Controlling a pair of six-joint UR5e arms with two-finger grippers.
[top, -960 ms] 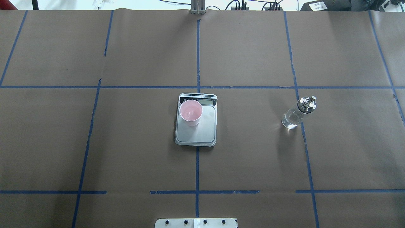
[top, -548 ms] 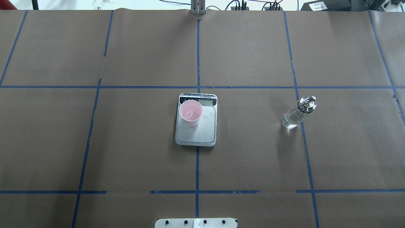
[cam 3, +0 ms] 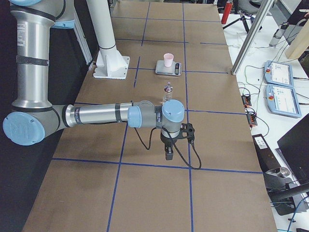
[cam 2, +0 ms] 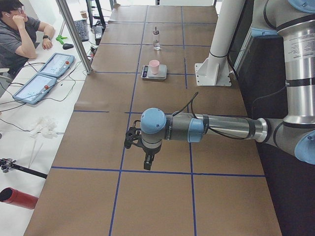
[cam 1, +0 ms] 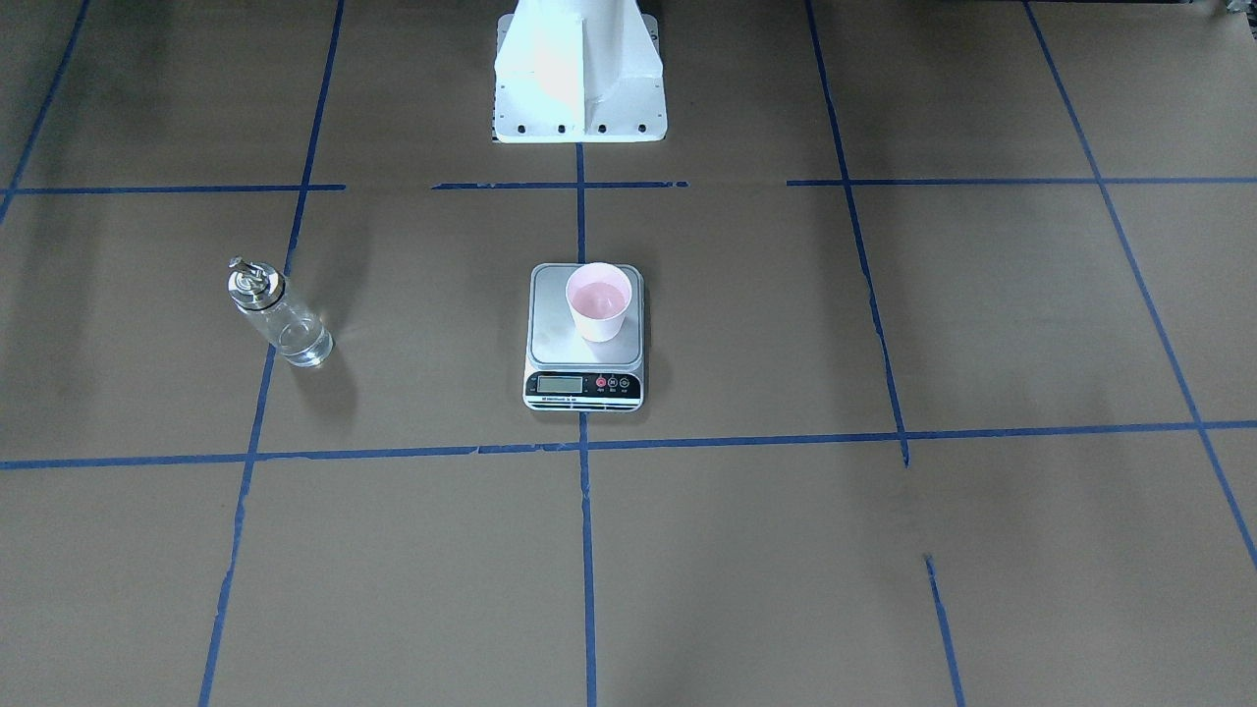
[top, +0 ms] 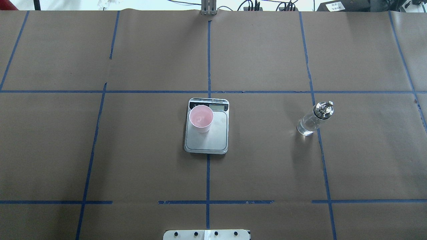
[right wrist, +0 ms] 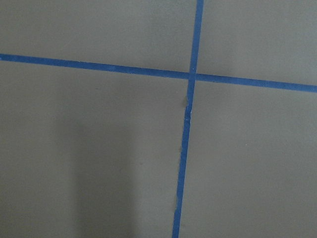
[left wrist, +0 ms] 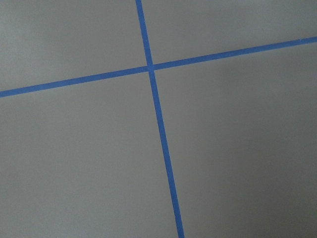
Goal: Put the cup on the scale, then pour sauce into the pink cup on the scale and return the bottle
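Only the right hand has moved in the last second. The cup (top: 201,118) sits on the scale (top: 208,141). The bottle (top: 313,119) stands alone on the worktop (top: 100,150), well apart. The left hand (cam 2: 147,164) and right hand (cam 3: 168,153) hang far off; they are apart. The job looks done.

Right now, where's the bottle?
Overhead view: the bottle stands upright on the robot's right side, apart from the scale, beside a blue tape line.

Pink cup (top: 201,118) upright on scale (top: 207,139)
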